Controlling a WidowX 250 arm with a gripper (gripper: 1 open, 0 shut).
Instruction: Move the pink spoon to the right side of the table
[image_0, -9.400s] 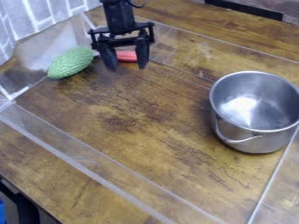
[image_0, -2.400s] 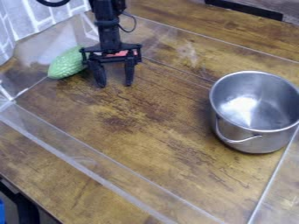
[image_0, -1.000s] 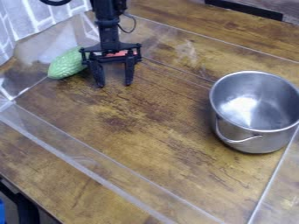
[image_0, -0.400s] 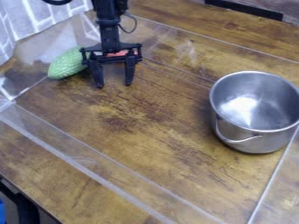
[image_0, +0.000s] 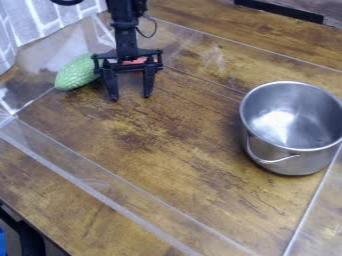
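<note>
The pink spoon (image_0: 130, 63) shows only as a small red strip between the upper parts of my fingers, at the far left of the table (image_0: 160, 130); most of it is hidden by the gripper. My gripper (image_0: 130, 90) hangs upright over that spot. Its two dark fingers (image_0: 112, 88) stand apart with bare wood showing between them. I cannot tell whether the spoon touches the fingers or lies on the table behind them.
A green bumpy oval object (image_0: 76, 72) lies just left of the gripper. A steel pot (image_0: 291, 125) stands at the right. A clear plastic rim (image_0: 120, 185) edges the tabletop along the front and left.
Since the oldest frame the gripper has shifted left and a little toward the front, and its fingers stand about as far apart as before. Over the last second nothing has moved.
</note>
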